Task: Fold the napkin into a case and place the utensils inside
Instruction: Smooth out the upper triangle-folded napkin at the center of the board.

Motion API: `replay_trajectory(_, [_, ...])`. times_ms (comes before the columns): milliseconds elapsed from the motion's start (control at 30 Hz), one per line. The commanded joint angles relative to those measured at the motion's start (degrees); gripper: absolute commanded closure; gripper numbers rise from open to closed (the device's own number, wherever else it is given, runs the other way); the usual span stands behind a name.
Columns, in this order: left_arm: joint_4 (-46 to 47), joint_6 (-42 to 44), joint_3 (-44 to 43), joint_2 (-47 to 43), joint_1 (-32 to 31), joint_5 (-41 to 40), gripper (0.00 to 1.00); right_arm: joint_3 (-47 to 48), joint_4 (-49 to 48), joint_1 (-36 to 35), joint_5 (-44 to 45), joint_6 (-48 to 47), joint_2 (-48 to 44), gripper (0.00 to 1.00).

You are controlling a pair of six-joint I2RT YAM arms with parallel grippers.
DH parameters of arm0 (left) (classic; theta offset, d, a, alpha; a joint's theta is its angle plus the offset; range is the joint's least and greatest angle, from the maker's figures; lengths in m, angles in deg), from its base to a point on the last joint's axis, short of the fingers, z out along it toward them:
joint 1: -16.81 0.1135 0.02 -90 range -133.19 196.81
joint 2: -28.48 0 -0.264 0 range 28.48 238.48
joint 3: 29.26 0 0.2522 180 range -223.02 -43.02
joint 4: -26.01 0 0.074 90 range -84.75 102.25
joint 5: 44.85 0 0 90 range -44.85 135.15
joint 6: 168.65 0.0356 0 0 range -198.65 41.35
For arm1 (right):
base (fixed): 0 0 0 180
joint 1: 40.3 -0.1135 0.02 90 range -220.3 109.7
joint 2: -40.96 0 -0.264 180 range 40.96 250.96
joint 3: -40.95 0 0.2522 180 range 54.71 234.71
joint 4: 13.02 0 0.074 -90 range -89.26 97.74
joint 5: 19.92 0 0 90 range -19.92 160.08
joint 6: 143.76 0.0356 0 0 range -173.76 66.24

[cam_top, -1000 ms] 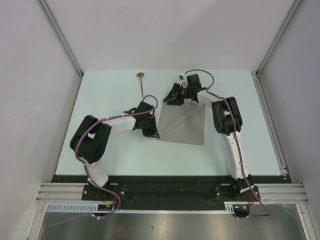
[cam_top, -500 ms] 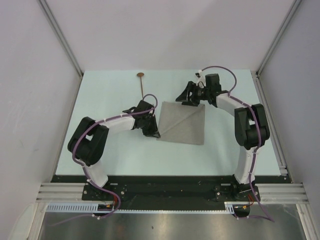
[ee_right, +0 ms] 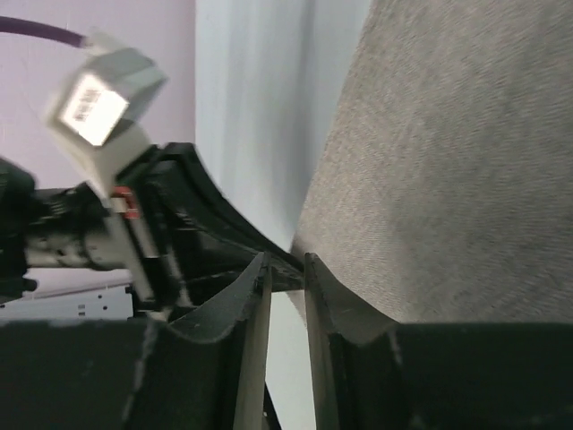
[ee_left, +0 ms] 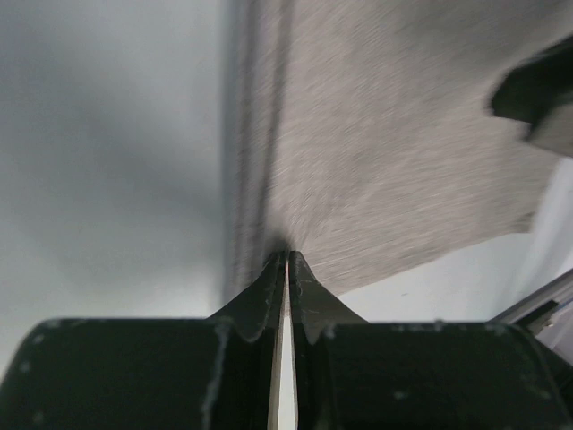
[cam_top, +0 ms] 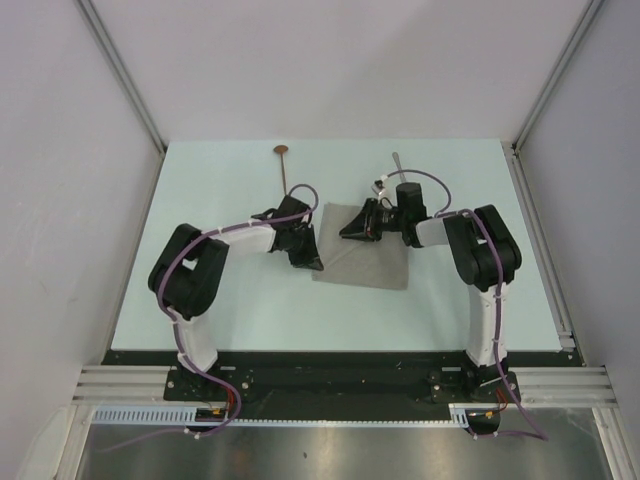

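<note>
I hold the left gripper (ee_left: 286, 260) shut at the napkin's (cam_top: 372, 262) left edge, moving it over the cloth for the fold. The right gripper (ee_right: 285, 262) reaches in low, elbow bent, over the napkin's far part, jaws nearly together; I cannot tell whether it grips. The spoon (cam_top: 282, 151) and knife (cam_top: 397, 162) lie beyond.

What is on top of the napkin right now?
No utensil shows on the napkin. The left gripper is shut at its left edge; the right gripper hangs over its far part, hiding the cloth beneath. Spoon and knife lie beyond it.
</note>
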Motion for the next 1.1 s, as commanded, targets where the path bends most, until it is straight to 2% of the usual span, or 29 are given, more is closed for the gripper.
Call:
replay_trajectory(0, [1.9,-0.1,3.4,0.2,0.4,-1.6,0.92,-1.4,-11.1,-1.6,-2.5,4.1,2.6,0.76])
replay_trajectory(400, [7.9,-2.7,10.0,0.5,-0.2,0.8,0.94,-4.3,-11.7,1.1,0.2,2.4,6.2,0.81])
replay_trajectory(500, [7.1,-3.0,10.8,0.7,-0.1,-0.3,0.98,-3.8,-11.9,3.2,0.7,2.3,7.1,0.81])
replay_trajectory(600, [6.2,-3.1,11.2,1.2,-0.2,-0.7,1.0,-2.9,-7.6,5.5,2.5,-0.2,6.8,0.81])
replay_trajectory(867, [6.4,-4.2,12.5,1.2,-0.1,-0.4,1.0,-0.1,-4.1,12.7,3.1,-3.2,8.5,0.81])
replay_trajectory(1067, [6.1,-3.9,12.3,0.6,-0.1,0.3,1.0,3.4,-1.5,14.6,2.4,-3.0,8.3,0.8])
